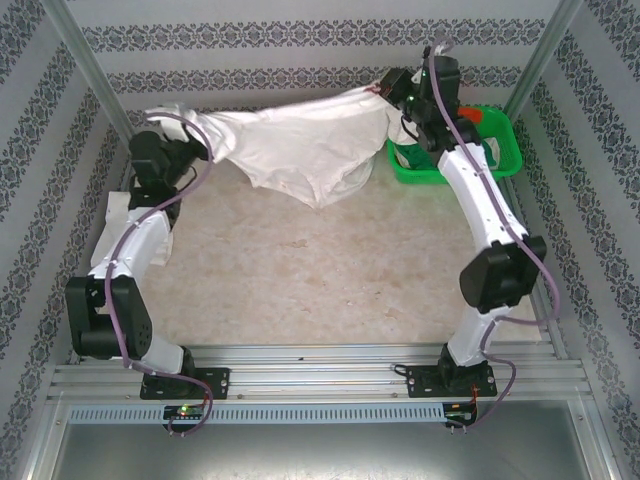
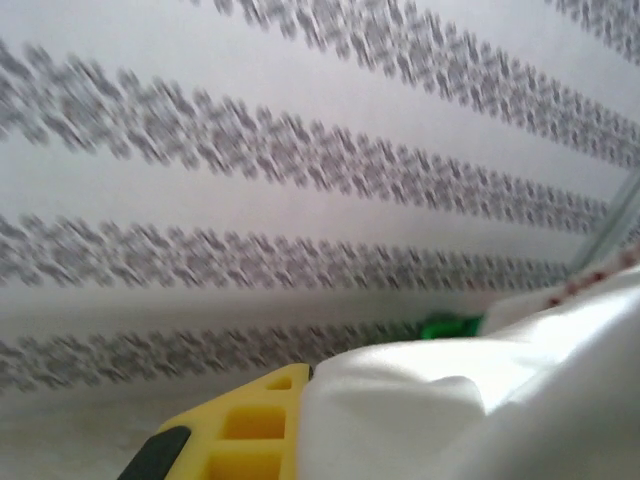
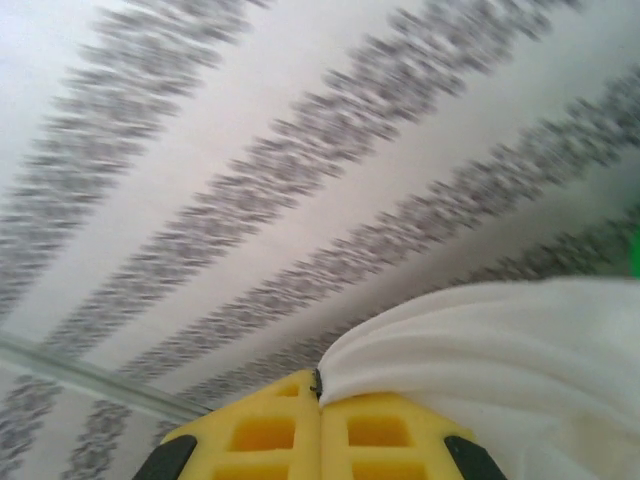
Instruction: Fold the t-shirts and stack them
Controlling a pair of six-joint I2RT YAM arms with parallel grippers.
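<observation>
Starting at the left, a pale white cloth (image 1: pixel 113 215) is lying at the table's edge beneath the left arm; whether it is a finished, folded shirt cannot be told. The left gripper (image 2: pixel 305 400) is pinching shut on one end of a soft white cotton t-shirt (image 1: pixel 300 150), with cloth bunching over its yellow finger. The t-shirt is hanging stretched between both grippers over the far part of the beige table (image 1: pixel 300 280). Its middle is sagging low, and whether it is touching the surface cannot be told. The right gripper (image 3: pixel 320 395) is clamping the other end, yellow fingers pressed together and fabric spilling to their right. A green plastic basket (image 1: pixel 500 160) is sitting at the far right. Judgement: this shirt is not yet being folded; laying flat, folding and stacking are all remaining.
</observation>
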